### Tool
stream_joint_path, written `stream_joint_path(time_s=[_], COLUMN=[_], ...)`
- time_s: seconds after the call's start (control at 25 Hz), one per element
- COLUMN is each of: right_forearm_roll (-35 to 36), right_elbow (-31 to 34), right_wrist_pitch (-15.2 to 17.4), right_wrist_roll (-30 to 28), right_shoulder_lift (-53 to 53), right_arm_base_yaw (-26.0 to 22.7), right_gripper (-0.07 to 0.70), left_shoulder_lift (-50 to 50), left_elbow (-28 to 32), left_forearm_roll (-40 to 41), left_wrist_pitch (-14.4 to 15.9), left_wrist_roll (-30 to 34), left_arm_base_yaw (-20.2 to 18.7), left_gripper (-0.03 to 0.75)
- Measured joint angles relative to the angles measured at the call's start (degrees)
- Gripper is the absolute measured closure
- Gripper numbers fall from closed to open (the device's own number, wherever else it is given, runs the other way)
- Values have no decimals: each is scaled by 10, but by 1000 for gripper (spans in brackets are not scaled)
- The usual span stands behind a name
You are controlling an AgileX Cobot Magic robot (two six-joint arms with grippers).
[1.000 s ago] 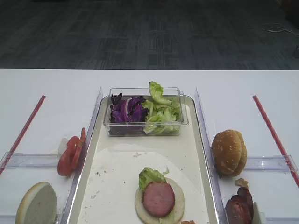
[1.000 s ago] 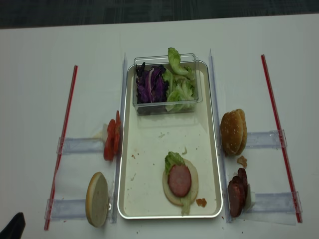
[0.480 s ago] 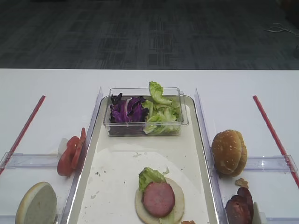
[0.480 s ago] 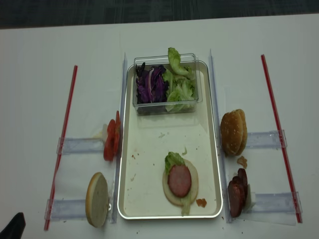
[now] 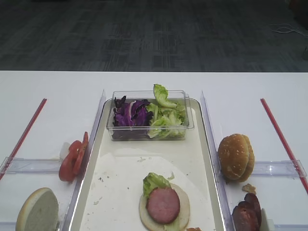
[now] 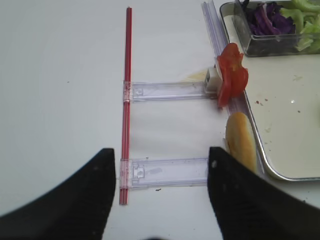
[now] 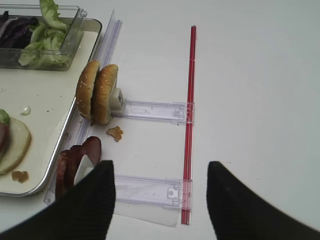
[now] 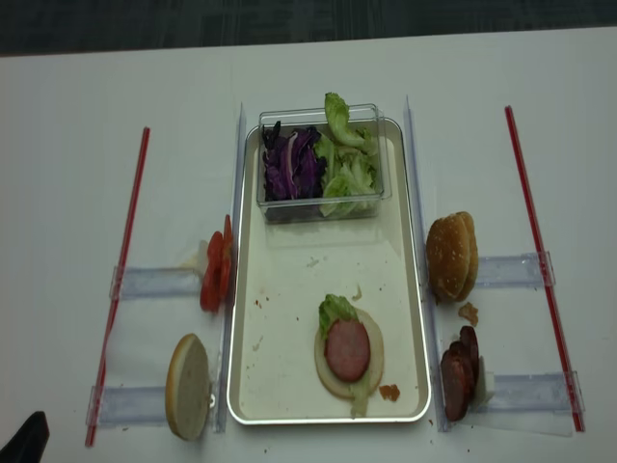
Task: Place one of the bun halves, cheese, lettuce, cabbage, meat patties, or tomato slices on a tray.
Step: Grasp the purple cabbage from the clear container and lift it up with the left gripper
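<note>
The cream tray point(image 5: 126, 179) point(image 8: 289, 338) carries a pale bun half topped with lettuce and a pink meat patty point(image 5: 163, 204). Left of the tray stand tomato slices point(image 6: 231, 75) point(image 5: 72, 159) and a pale bun half point(image 6: 241, 142) point(image 5: 38, 211). To its right are two sesame bun halves point(image 7: 97, 92) point(image 5: 236, 156) and dark meat patties point(image 7: 75, 160) point(image 5: 246, 214). Cabbage point(image 5: 131, 114) and lettuce point(image 5: 166, 118) fill a clear tub. My left gripper point(image 6: 161, 155) hovers open over a clear holder. My right gripper point(image 7: 160, 167) is open and empty beside the dark patties. Cheese is out of view.
The clear tub point(image 8: 323, 164) sits on the tray's far end. Red strips point(image 6: 127, 95) point(image 7: 189, 120) and clear plastic holders point(image 7: 152, 110) point(image 6: 165, 90) lie on the white table on both sides. A crumb point(image 7: 115, 133) lies by the sesame buns.
</note>
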Motion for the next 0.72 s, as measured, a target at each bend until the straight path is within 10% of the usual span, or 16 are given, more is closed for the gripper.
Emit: stream_joint_path(time_s=[0.72], right_forearm_roll=[0], right_elbow=[0], right_wrist_pitch=[0], right_wrist_roll=[-1], right_shoulder_lift=[0], right_arm_base_yaw=[0], right_gripper=[203], left_shoulder_lift=[172], left_elbow=[-36], left_forearm_roll=[0], left_wrist_pitch=[16], left_wrist_roll=[-35], left_arm_base_yaw=[-25], left_gripper=[324])
